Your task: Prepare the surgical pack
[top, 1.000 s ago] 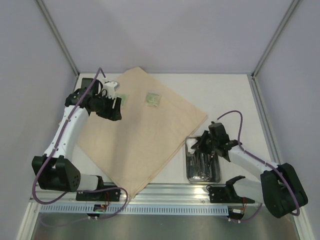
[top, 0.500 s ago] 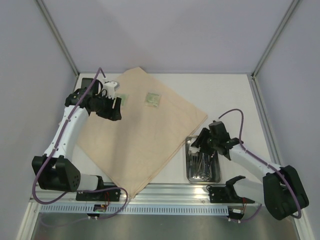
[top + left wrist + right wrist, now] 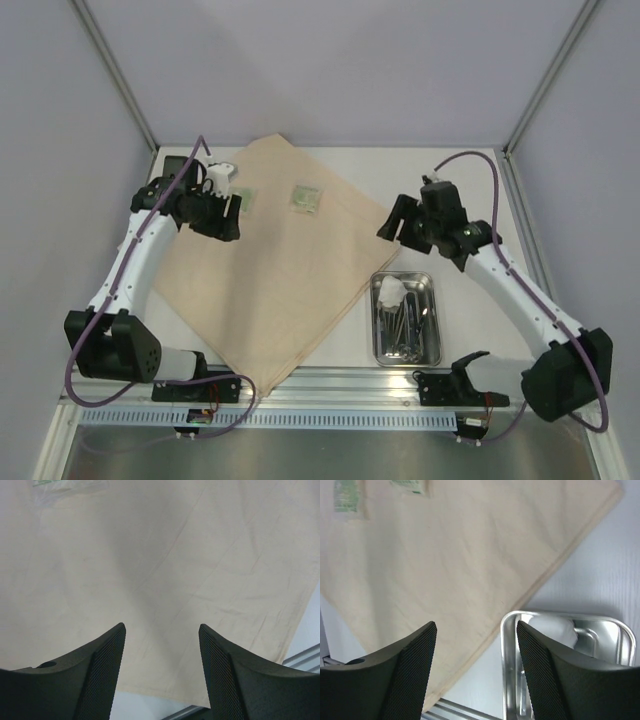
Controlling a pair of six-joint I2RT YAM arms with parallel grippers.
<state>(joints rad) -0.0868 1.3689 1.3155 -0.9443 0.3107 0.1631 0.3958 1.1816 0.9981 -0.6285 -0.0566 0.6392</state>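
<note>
The tan cloth sheet lies flat and skewed across the table, with two green packets on its far part. The steel tray sits to the right of the cloth's edge, holding a white pad and metal instruments. My right gripper hangs open and empty above the cloth's right corner. Its wrist view shows the cloth, the tray rim and the pad below the right gripper. My left gripper is open over the cloth.
My left arm's dark wrist shows at the back left corner. An aluminium rail runs along the front edge. Slanted frame posts and walls close in both sides. Bare white table lies behind the tray.
My right gripper opened, rose off the tray and swung back toward the cloth's right corner. The white pad now shows lying in the tray. The left arm stayed still.
</note>
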